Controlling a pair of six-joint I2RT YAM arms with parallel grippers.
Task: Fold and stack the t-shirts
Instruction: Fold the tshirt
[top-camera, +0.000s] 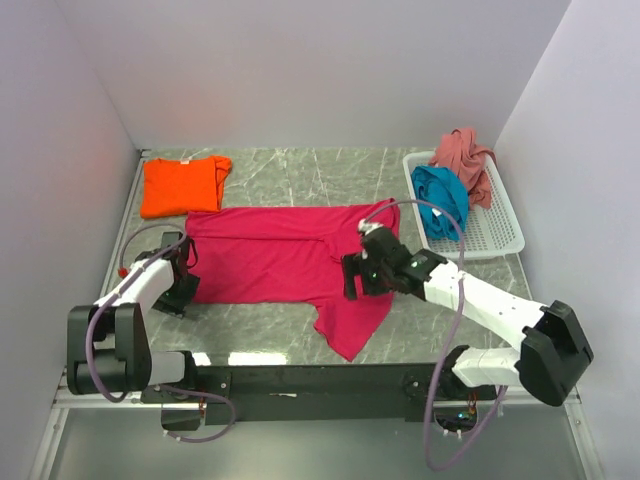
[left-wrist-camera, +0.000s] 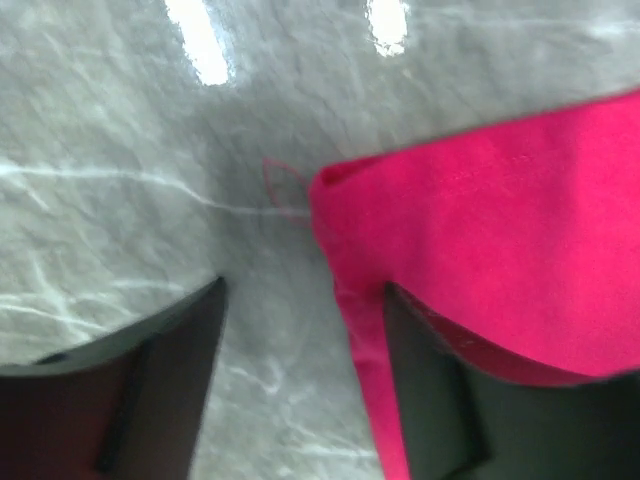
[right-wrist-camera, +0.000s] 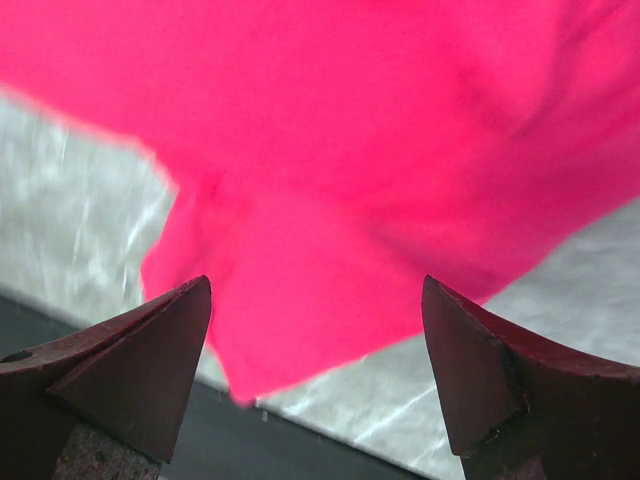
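Left gripper: I saw its jaws parted, astride an edge of the magenta-red shirt.
Right gripper: I saw it spread wide above the same shirt.

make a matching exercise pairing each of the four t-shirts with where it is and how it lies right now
Column 1
1. magenta-red t-shirt
2. orange t-shirt
3. teal t-shirt
4. dusty pink t-shirt

Column 2
A. folded, at the far left corner of the table
B. bunched at the far end of the basket
C. spread out in the middle of the table
D. bunched in the basket, on the near side of the other shirt there

Pairs: 1-C, 2-A, 3-D, 4-B
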